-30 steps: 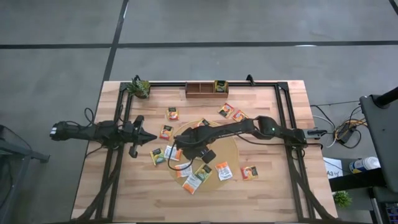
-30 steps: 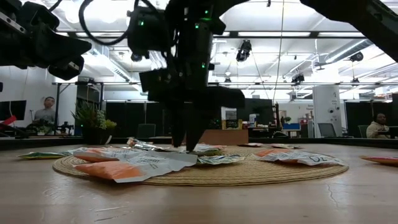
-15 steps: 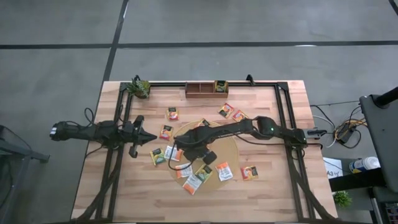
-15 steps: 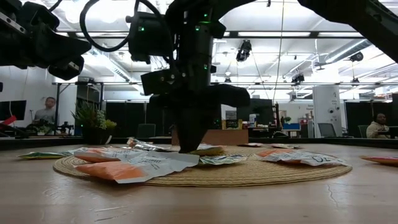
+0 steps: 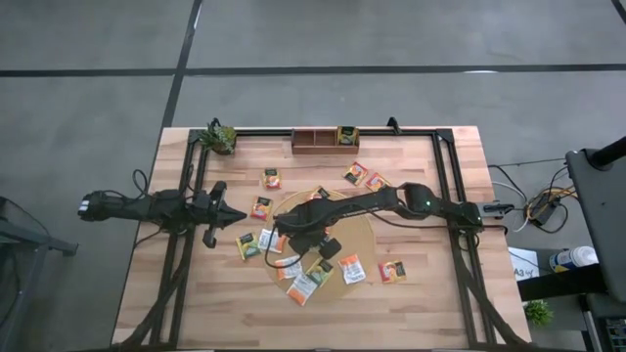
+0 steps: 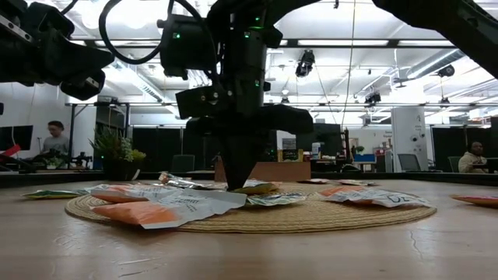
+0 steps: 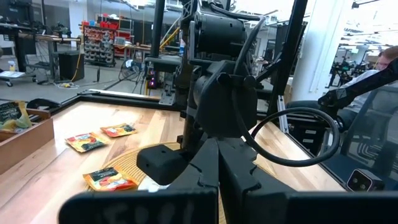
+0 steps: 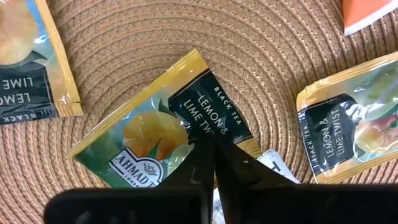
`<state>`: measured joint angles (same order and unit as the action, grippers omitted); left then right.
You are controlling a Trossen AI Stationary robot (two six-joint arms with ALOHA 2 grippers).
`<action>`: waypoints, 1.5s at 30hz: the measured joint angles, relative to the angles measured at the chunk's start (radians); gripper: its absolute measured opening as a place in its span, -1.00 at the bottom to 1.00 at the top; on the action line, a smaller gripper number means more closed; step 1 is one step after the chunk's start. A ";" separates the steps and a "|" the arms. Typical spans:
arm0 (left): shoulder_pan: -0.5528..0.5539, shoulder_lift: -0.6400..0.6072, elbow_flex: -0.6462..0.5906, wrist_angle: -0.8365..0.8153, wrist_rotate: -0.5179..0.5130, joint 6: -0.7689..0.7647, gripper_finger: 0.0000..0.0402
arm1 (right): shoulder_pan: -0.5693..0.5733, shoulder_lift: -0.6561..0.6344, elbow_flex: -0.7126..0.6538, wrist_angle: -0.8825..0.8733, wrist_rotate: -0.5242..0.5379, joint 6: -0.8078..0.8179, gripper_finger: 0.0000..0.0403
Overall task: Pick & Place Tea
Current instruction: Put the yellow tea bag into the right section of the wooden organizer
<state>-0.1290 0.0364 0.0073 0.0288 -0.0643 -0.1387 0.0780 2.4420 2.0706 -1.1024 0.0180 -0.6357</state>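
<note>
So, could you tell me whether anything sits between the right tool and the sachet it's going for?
Nothing visible does: the right tool is already shut on the lemon-and-lime sachet, pinching it on the woven mat.

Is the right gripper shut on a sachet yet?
Yes. The right gripper is shut on the lemon and lime sachet, pinching its edge on the round mat.

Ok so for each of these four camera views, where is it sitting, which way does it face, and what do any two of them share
High view: overhead, straight down on the round mat; both arms show.
Low view: table height, facing the room; right end effector shut on a tea sachet.
Left wrist view: facing the right arm; left end effector shut.
Right wrist view: down on that sachet, its own fingers closed.
Shared: low and right wrist views show the same grip.
</note>
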 joint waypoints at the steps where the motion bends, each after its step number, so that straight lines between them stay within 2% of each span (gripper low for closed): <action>1: 0.000 0.000 0.000 0.000 0.000 0.000 -1.00 | 0.000 -0.003 -0.001 -0.002 0.001 0.000 -0.96; 12: 0.000 0.000 0.000 0.000 0.000 0.000 -1.00 | -0.001 -0.019 -0.002 -0.094 -0.004 0.057 -0.96; 23: 0.000 0.000 0.000 0.000 0.000 0.000 -1.00 | -0.001 -0.035 -0.002 -0.177 -0.097 0.119 -0.96; 29: 0.000 0.000 0.000 0.000 0.000 0.000 -1.00 | 0.000 -0.071 -0.002 -0.185 -0.105 0.160 -0.96; 32: 0.000 0.000 0.000 0.000 0.000 0.000 -1.00 | 0.000 -0.109 -0.001 -0.185 -0.105 0.241 -0.96; 39: 0.000 0.000 0.000 0.000 0.000 0.000 -1.00 | 0.001 -0.164 -0.007 -0.183 -0.123 0.619 -0.94; 45: 0.000 0.000 0.000 0.000 0.000 0.000 -1.00 | 0.020 -0.167 -0.036 -0.180 -0.176 0.749 -0.68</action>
<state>-0.1288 0.0362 0.0071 0.0290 -0.0643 -0.1386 0.0983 2.2753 2.0345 -1.2825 -0.1582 0.1129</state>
